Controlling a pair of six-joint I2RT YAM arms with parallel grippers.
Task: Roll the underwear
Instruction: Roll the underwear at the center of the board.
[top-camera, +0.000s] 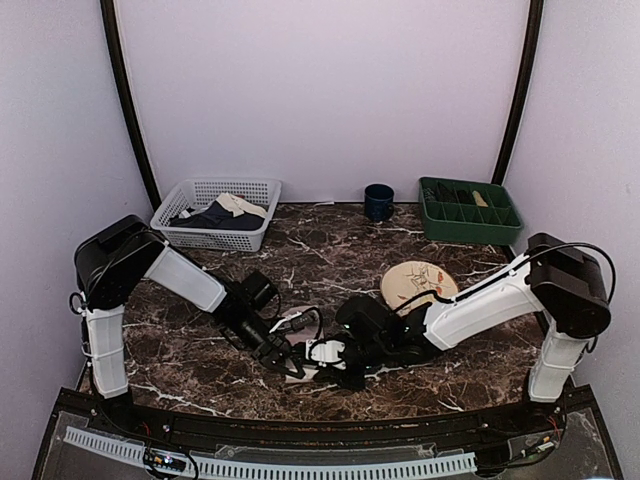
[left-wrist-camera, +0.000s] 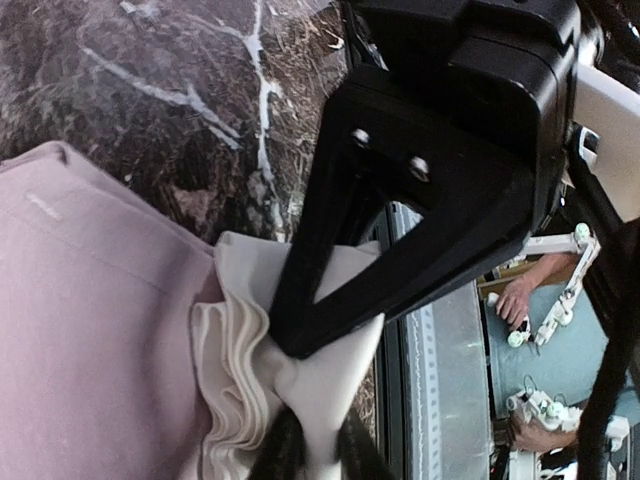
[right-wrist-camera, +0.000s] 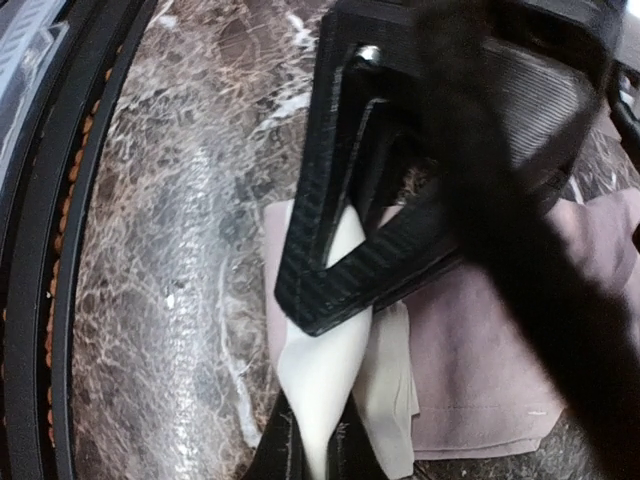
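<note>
left wrist only: underwear (left-wrist-camera: 90, 330) with its pink body flat on the table (top-camera: 330, 255) at left. Cream waistband (left-wrist-camera: 235, 380) is bunched in pleats at the grip.
right wrist only: waistband pulled into one narrow cream fold, with the pink body spread flat to the right. The table's front edge and a black frame rail run down the left.
top only: both arms meet low at front-centre. The underwear is almost fully hidden under the wrists, only a pale scrap showing. Basket (top-camera: 212, 238) sits back left with dark and beige cloth in it. Mug (top-camera: 378, 202) is at back centre, green tray (top-camera: 470, 232) back right, plate (top-camera: 405, 285) just behind the right forearm.
left gripper (left-wrist-camera: 315, 452): fingers slightly apart and opening at the cream waistband.
right gripper (right-wrist-camera: 308, 450): fingers pinched together on the same waistband, with the cream fold running up out of them.
grippers, relation: nose to nose, just beside each other. In each wrist view the other's black triangular finger fills the frame, its tip down on the waistband.
underwear, place: front-centre of the table, near the front edge, well apart from the basket.
left arm: base at left, upper link upright, forearm slanting down and right to the centre, wrist low.
right arm: base at right, elbow high, white forearm slanting down and left, wrist low over the cloth.
</note>
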